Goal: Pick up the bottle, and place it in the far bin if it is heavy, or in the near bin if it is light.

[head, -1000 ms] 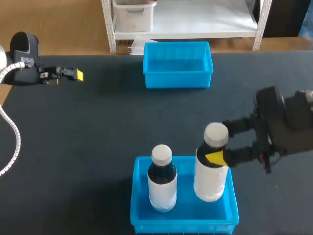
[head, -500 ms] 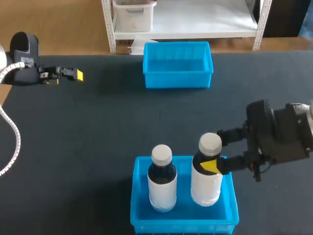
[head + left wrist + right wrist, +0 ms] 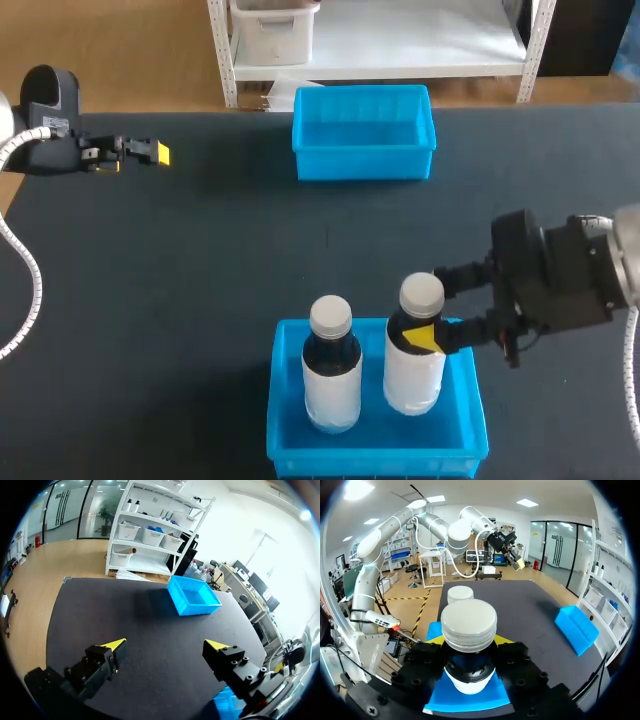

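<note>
A white-capped bottle point(image 3: 415, 350) stands upright in the right half of the near blue bin point(image 3: 377, 462), its base down inside the walls. My right gripper point(image 3: 432, 305) is shut on its neck, coming in from the right. In the right wrist view the bottle point(image 3: 469, 625) sits between the yellow-tipped fingers point(image 3: 436, 639). A second, similar bottle point(image 3: 331, 365) stands in the bin's left half, close beside the held one. The far blue bin point(image 3: 363, 163) holds nothing. My left gripper point(image 3: 158, 152) hovers open at the far left of the table, and its wrist view shows the gripper point(image 3: 167, 644) holding nothing.
The dark table top point(image 3: 200, 270) stretches between the two bins. In the left wrist view the far bin point(image 3: 192, 596) lies ahead of the gripper. A white cable point(image 3: 25, 290) hangs along my left arm at the table's left edge.
My right arm has moved left and down with the bottle, bringing it lower into the near bin beside the other bottle. The left arm has stayed still.
</note>
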Controlling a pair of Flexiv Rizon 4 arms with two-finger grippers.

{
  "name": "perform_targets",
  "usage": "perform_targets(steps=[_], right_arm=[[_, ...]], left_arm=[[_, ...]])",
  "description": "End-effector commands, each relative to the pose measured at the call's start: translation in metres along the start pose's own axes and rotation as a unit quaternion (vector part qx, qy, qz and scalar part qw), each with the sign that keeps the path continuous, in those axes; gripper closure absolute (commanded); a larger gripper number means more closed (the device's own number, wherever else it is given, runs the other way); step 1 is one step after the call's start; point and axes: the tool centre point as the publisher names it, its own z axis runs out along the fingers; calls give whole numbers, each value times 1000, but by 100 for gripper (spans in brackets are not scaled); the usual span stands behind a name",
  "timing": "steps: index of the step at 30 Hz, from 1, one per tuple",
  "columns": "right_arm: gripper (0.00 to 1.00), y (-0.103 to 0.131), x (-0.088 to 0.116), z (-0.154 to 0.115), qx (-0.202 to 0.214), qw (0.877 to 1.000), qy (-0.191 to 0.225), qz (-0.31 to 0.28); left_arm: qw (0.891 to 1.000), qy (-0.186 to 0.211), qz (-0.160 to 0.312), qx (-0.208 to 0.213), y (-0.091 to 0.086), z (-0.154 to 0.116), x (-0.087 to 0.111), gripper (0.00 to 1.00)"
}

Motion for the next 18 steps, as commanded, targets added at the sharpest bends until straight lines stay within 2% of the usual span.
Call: perform_targets(steps=[1, 18], right_arm=[[100, -3, 6, 4, -2, 1000, -7, 1], [100, -3, 17, 8, -8, 1000, 0, 6]], left_arm=[[1000, 0, 0, 0, 0, 0, 0, 0], [1000, 0, 0, 0, 0, 0, 0, 0]])
